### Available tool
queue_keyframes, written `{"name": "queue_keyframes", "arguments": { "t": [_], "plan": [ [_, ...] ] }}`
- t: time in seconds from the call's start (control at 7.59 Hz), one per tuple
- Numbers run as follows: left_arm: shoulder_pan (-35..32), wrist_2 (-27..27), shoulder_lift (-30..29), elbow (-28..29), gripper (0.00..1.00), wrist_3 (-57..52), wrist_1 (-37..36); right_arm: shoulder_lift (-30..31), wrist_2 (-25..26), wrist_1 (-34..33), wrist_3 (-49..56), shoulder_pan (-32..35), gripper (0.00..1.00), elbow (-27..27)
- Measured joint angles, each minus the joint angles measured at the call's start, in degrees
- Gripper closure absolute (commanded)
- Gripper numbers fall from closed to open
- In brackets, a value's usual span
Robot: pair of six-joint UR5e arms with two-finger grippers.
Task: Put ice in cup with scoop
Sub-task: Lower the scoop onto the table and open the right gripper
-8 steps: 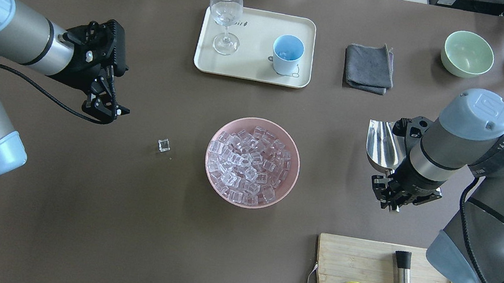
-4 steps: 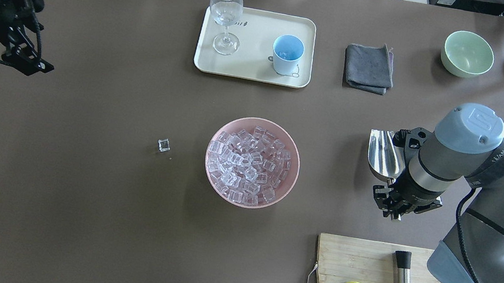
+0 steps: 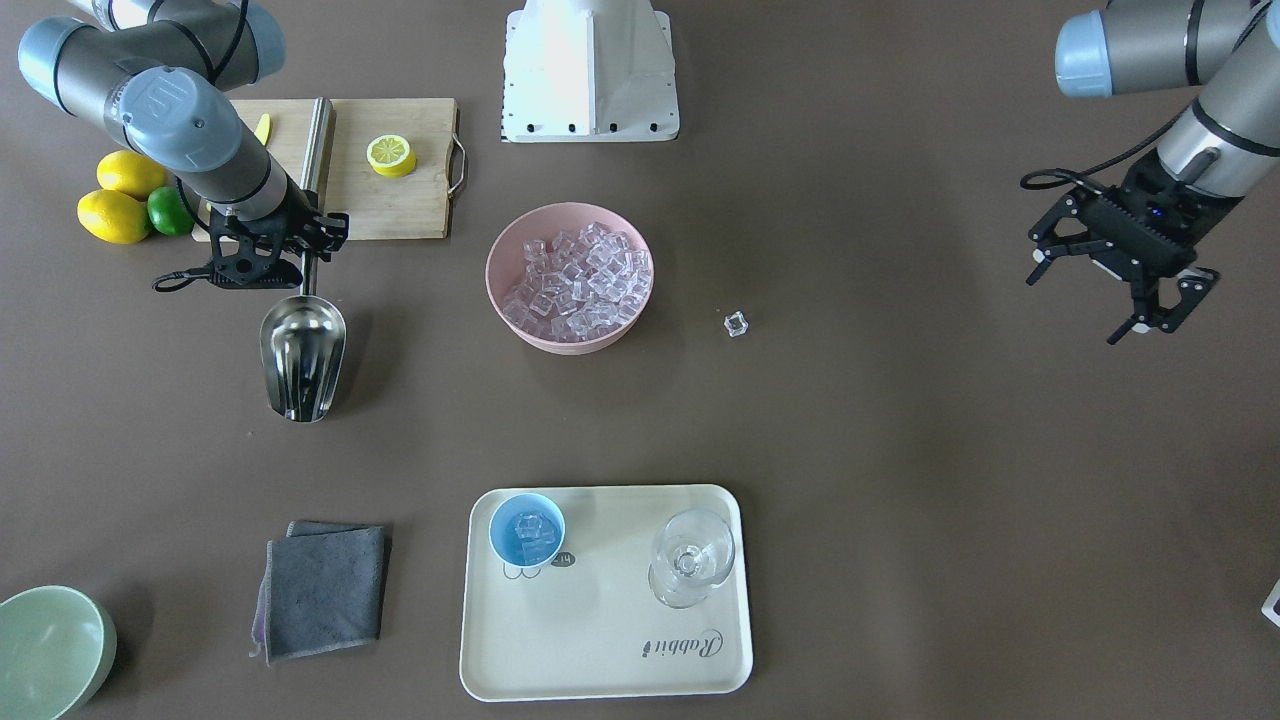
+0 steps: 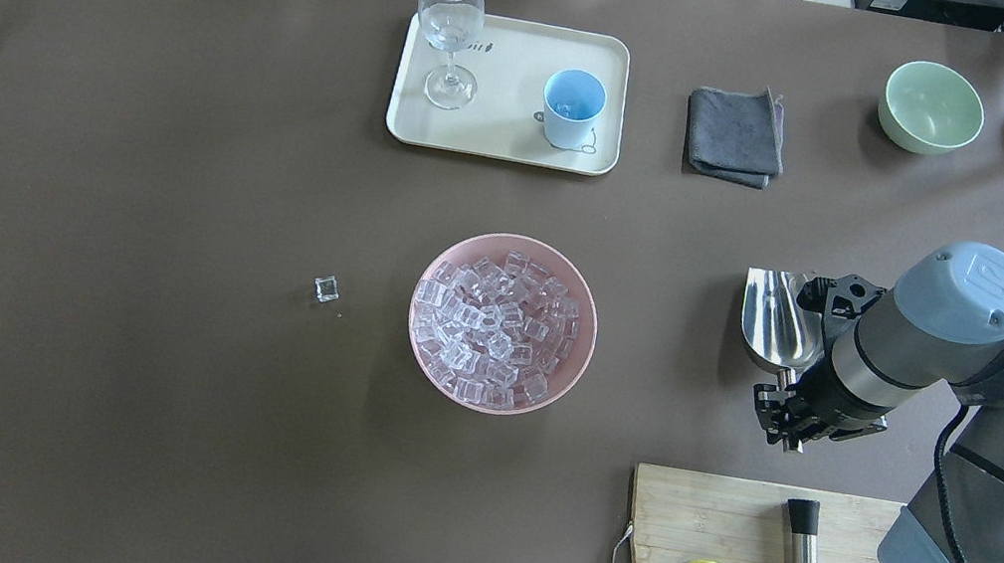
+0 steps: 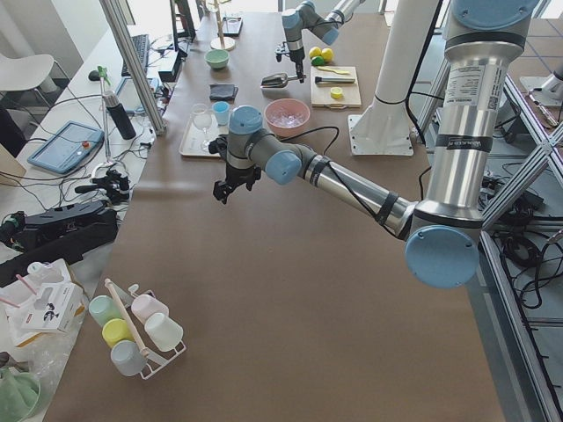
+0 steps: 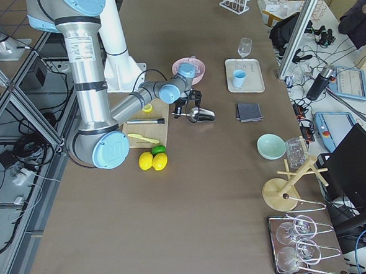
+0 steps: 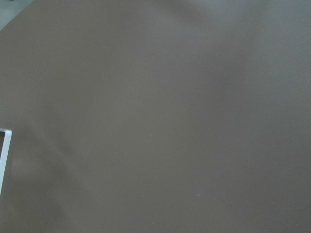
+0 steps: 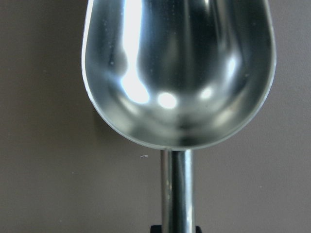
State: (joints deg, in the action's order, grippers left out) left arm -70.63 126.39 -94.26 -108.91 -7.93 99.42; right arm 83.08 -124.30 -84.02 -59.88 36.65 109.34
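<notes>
Left arm [image 3: 1205, 130] has pulled back off the overhead view since 0.5 s ago, only a black scrap showing at that view's left edge; right arm [image 4: 957, 333] has drawn slightly toward the robot w/ the scoop [image 4: 778, 317].

Table [image 4: 137, 425] spans everything. Cutting board [image 4: 726, 519] lies just robot-side of the right gripper [image 4: 790, 423], near but apart. Tray [image 4: 519, 48] sits well away from that gripper, farther across the table & toward the left-arm side. Pink bowl [image 4: 592, 336] is about level w/ the right gripper, well apart from it, between the 2 grippers.

Left gripper [image 3: 1075, 308] hangs over bare table far from bowl & tray, fingers spread wide w/ nothing between them; its wrist cam shows only brown tabletop. Right gripper's fingers are pinched on the scoop's thin handle near its end. Scoop points away from the robot out of that gripper, trough up & empty, its shiny inside filling the right wrist view. It looks low over the table, but can't tell if it touches.

Cup [image 4: 565, 136] stands upright on the tray's side nearest the right gripper, w/ a stemmed glass [image 4: 451, 12] on the far side. Ice [image 4: 496, 321] heaps the bowl; a few cubes lie in the cup. 1 loose cube [image 4: 325, 289] rests on the table beyond the bowl from the right gripper, apart from the bowl.
</notes>
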Motion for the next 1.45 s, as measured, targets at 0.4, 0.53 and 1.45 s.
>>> {"name": "queue_keyframes", "arguments": {
  "t": [0.4, 0.53, 1.45],
  "plan": [
    [-9.75, 5.65, 2.90, 4.81, 0.02, 0.02, -5.83, -0.06, -0.05, 0.69, 0.09, -0.22, 0.02, -0.96],
    [-11.23, 6.26, 3.12, 6.32, 0.02, 0.07, -7.59, -0.33, -0.11, 0.70, 0.32, -0.24, 0.01, -1.45],
    [-12.39, 7.00, 3.12, 8.84, 0.02, 0.54, -9.14, -0.39, -0.24, -0.54, 3.25, 1.88, 0.01, 2.34]
  ]
}}
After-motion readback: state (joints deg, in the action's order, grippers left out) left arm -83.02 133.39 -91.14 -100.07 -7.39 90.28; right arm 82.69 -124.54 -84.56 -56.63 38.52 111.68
